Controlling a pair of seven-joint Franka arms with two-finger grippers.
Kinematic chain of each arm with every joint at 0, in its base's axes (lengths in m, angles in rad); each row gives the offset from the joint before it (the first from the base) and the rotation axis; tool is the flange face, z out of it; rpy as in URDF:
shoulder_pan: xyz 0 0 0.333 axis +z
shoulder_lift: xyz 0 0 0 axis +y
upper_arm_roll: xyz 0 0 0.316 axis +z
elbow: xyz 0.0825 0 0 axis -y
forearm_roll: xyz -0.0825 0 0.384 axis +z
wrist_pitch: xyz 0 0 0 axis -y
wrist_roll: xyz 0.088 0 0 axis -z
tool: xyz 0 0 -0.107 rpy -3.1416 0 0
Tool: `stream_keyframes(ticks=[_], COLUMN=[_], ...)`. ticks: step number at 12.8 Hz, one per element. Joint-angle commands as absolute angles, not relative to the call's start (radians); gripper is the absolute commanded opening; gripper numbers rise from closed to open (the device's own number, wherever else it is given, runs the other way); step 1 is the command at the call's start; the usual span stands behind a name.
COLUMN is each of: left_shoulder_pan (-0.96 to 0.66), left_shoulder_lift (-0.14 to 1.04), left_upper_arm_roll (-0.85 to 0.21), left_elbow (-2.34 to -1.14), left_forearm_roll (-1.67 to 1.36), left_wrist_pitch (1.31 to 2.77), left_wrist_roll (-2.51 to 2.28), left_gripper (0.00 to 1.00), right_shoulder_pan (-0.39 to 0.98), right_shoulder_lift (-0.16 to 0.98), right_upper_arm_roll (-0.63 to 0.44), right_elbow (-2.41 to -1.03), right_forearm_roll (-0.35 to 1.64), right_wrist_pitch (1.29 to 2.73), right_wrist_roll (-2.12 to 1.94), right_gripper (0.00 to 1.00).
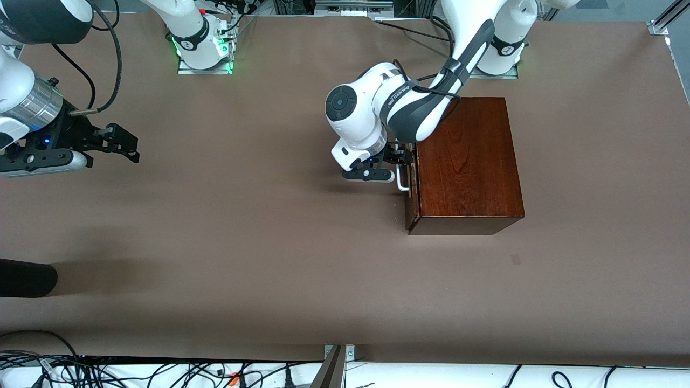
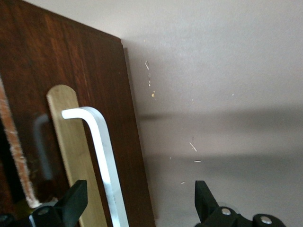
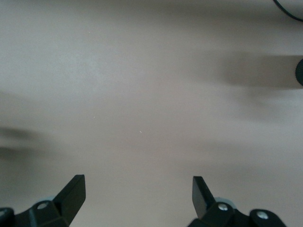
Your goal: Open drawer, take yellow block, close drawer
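The dark reddish-brown wooden box (image 1: 466, 161) stands toward the left arm's end of the table. Its drawer (image 1: 412, 196) faces the right arm's end, and none of its pale interior shows. The white bar handle (image 1: 401, 180) sits on the drawer front. My left gripper (image 1: 400, 160) is at the handle, open. In the left wrist view the handle (image 2: 102, 151) lies between the spread fingertips of my left gripper (image 2: 139, 195), untouched. My right gripper (image 1: 126, 146) is open and empty and waits over bare table at the right arm's end, as its wrist view shows too (image 3: 138, 187). The yellow block is hidden.
A dark rounded object (image 1: 24, 277) lies at the table's edge at the right arm's end, nearer to the front camera. Cables (image 1: 135, 372) run along the near edge. The brown table (image 1: 259, 226) stretches between the box and the right gripper.
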State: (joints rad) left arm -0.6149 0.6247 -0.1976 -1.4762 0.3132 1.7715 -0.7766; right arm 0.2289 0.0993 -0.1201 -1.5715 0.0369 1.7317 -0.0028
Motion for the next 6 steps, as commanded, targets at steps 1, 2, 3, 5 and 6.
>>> stream_keyframes(ticks=[1,2,3,5,6], left_shoulder_pan=[-0.614,-0.612,-0.612,-0.612,-0.612], left_shoulder_lift=[0.618,0.618,0.62,0.63,0.635], left_upper_arm_roll=[-0.198,-0.198,-0.198,-0.198,-0.198], left_elbow=[-1.52,-1.523,-1.523,-1.523,-1.523], left_forearm_roll=[0.347,0.347,0.347,0.347,0.347], left_wrist_pitch=[1.772,1.769,1.77,1.773,1.773], left_wrist_roll=[-0.787,-0.787,-0.787,-0.787,-0.788], left_gripper=[1.0,1.0,1.0,1.0,1.0], right_shoulder_pan=[0.229,0.229,0.229,0.229,0.229], right_shoulder_lift=[0.094,0.094,0.094,0.094,0.094], right_upper_arm_roll=[-0.121,-0.121,-0.121,-0.121,-0.121], right_elbow=[-1.577,-1.577,-1.577,-1.577,-1.577], right_forearm_roll=[0.055,0.055,0.055,0.055,0.055], right_wrist_pitch=[1.729,1.729,1.729,1.729,1.729], right_wrist_roll=[0.006,0.006,0.006,0.006,0.006], right_gripper=[1.0,1.0,1.0,1.0,1.0])
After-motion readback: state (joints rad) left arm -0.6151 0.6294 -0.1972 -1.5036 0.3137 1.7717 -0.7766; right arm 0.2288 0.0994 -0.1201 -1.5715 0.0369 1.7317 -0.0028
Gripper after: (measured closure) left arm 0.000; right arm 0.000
